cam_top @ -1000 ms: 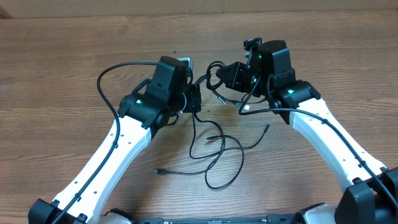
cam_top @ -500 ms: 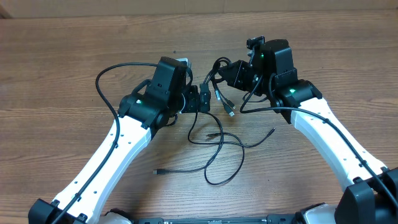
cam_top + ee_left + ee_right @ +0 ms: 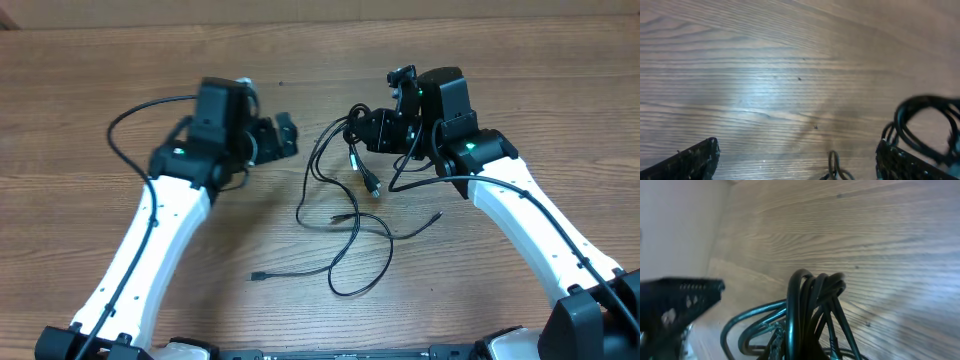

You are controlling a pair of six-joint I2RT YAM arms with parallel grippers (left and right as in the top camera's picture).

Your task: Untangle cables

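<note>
Nearest the robot base, at 6 o'clock in the overhead view, the slack of the cables lies on the bench in loose overlapping loops. One plug tip sits out at 7 o'clock and a second end trails toward 4 o'clock. Further up, strands rise from that pile toward 12 o'clock into the right gripper, clamped tight on a bunched handful of cord. The right wrist view shows several loops stacked together right at its fingers, and overhead a connector dangles just below the bunch. At 10 o'clock from the pile, the left gripper has its jaws spread fully wide with nothing in them. The left wrist view shows bench and a small cord loop at the bottom between its two fingers, plus a dark cord loop at the right edge, too blurred to identify. Change: a second ago the left gripper was closed right beside the bunch, close to the right one. It has since let go and swung away toward 9 o'clock, now well apart from the cables. The bench loops lie much as before. Judgement: one pull-and-release looks done, but cords still cross in the pile and the bunch is still gathered in the right gripper, so the task is unfinished. The left likely needs a fresh grab on a single strand.
</note>
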